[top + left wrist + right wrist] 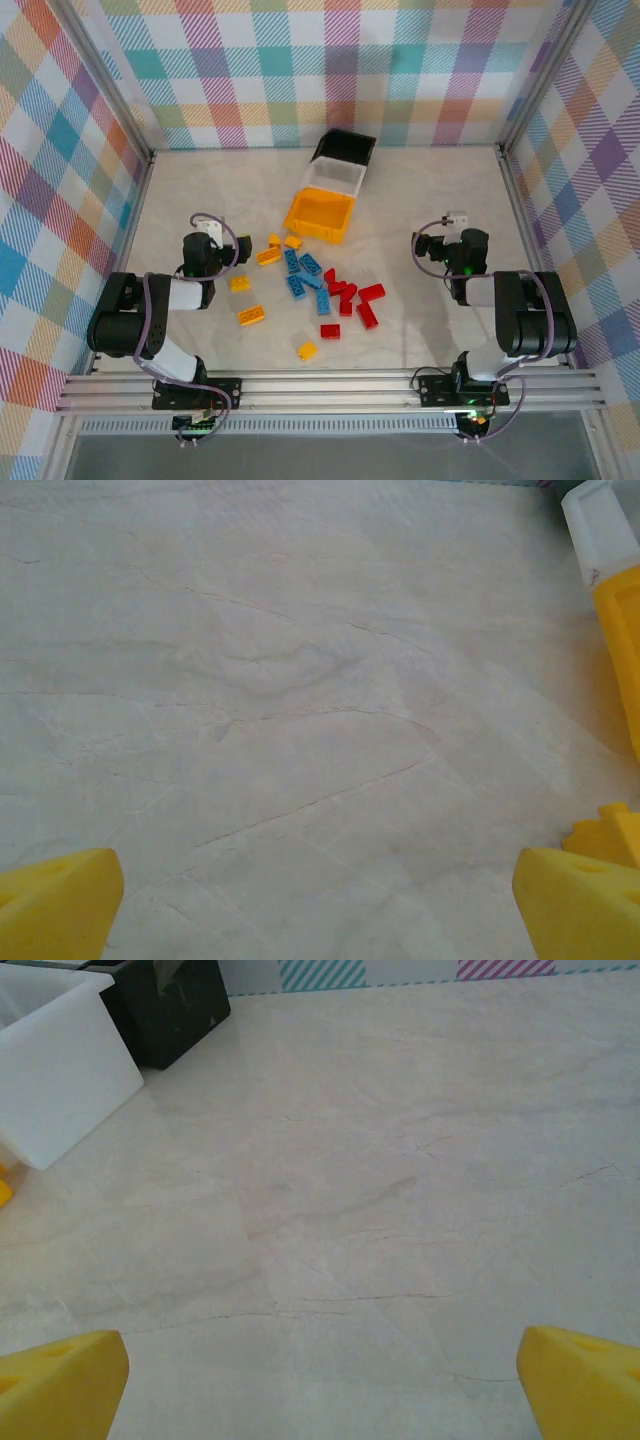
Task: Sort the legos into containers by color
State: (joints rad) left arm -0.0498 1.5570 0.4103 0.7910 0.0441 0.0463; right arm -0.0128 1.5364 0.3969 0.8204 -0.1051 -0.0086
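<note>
Three containers stand in a row at the middle back: a black bin point(345, 147), a white bin point(335, 178) and a yellow-orange bin point(320, 215). The legos lie loose in front of them: yellow ones point(251, 316) to the left, blue ones point(298, 287) in the middle, red ones point(367, 316) to the right. My left gripper point(208, 232) sits left of the pile, open over bare table point(320, 910); a yellow lego point(610, 830) lies by its right fingertip point(580, 900). My right gripper point(455, 228) is right of the pile, open and holding nothing point(320, 1385).
Checkered walls and metal frame posts enclose the table on three sides. In the left wrist view the yellow-orange bin point(620, 650) and white bin point(600, 530) are at the right edge. The right wrist view has the white bin point(60, 1070) and black bin point(175, 1005) at upper left.
</note>
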